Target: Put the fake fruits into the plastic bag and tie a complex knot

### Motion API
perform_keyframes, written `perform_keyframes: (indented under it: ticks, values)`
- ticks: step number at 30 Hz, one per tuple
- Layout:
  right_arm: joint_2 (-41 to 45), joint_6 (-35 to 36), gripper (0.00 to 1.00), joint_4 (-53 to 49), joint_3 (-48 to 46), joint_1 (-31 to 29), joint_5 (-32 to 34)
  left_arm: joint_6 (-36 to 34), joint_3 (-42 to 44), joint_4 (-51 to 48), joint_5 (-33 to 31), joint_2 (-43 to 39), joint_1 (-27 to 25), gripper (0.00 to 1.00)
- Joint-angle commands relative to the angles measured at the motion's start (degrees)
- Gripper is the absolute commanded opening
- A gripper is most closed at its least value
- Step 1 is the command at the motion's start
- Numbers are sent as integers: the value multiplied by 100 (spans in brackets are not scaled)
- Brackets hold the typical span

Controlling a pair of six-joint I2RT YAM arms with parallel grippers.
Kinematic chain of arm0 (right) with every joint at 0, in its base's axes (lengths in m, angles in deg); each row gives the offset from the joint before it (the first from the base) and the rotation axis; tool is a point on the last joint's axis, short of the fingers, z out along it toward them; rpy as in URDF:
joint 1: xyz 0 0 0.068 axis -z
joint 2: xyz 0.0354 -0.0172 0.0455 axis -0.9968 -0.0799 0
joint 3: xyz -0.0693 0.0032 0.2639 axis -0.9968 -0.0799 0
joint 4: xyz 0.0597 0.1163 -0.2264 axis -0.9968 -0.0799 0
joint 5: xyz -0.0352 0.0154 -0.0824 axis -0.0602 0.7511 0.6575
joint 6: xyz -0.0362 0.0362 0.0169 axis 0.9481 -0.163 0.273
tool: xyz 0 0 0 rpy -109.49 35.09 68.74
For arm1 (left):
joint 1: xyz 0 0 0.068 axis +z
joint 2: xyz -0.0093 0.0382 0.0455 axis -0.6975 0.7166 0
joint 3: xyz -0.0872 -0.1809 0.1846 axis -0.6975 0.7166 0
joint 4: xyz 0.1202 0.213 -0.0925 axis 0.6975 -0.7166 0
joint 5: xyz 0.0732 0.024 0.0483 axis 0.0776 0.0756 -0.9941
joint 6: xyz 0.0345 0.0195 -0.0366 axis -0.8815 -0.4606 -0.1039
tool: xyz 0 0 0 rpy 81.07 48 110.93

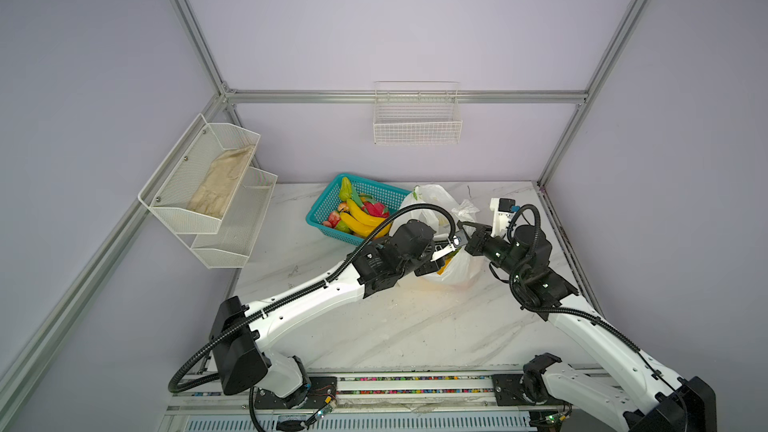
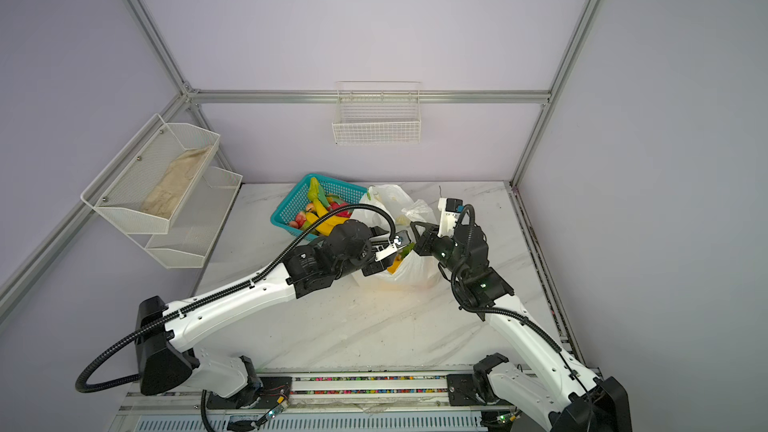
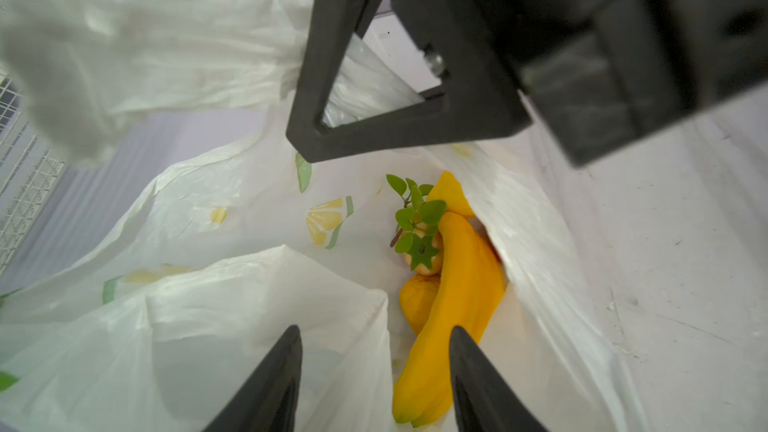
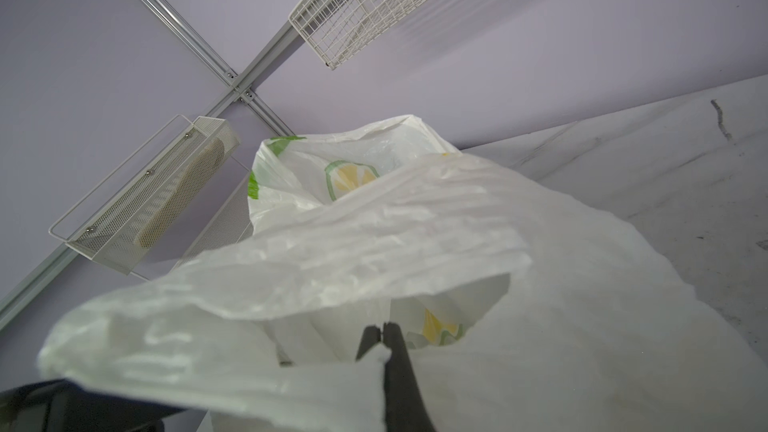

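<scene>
The plastic bag (image 1: 461,272) stands on the marble table, white with lemon prints, its mouth held apart. Inside it lie yellow bananas (image 3: 457,284) and a small pale fruit with green leaves (image 3: 422,261). My left gripper (image 3: 375,330) hangs open over the bag's mouth, its fingers apart just above the bananas and gripping nothing; in both top views it (image 1: 446,252) (image 2: 395,248) points into the bag. My right gripper (image 4: 382,328) is shut on the bag's rim (image 4: 374,361) and lifts that side (image 1: 460,225). More fake fruits (image 1: 361,216) fill the teal basket (image 1: 322,211).
The teal basket touches the bag's far left side. A white wire basket (image 1: 417,118) hangs on the back wall. Two mesh shelves (image 1: 208,184) hang on the left wall, with a beige cloth in the upper one. The two arms nearly meet above the bag.
</scene>
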Motion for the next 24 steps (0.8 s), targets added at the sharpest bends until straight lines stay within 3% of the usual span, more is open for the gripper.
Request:
perform_keyframes:
  ticks: [1, 9, 19, 22, 24]
  values:
    - [91, -188, 0, 268, -77, 20, 148, -594, -730, -348, -670, 178, -51, 58]
    - [300, -315, 0, 155, -75, 16, 370, -1025, -1024, -570, -1287, 624, -78, 69]
    - [612, -548, 0, 121, -199, 22, 752, -1526, -1243, -549, -2152, 1178, -31, 71]
    - [667, -542, 0, 93, -211, 18, 803, -1668, -1298, -320, -2560, 1348, 23, 67]
    - [685, -534, 0, 86, -220, 17, 816, -1769, -1290, -23, -2774, 1407, 42, 56]
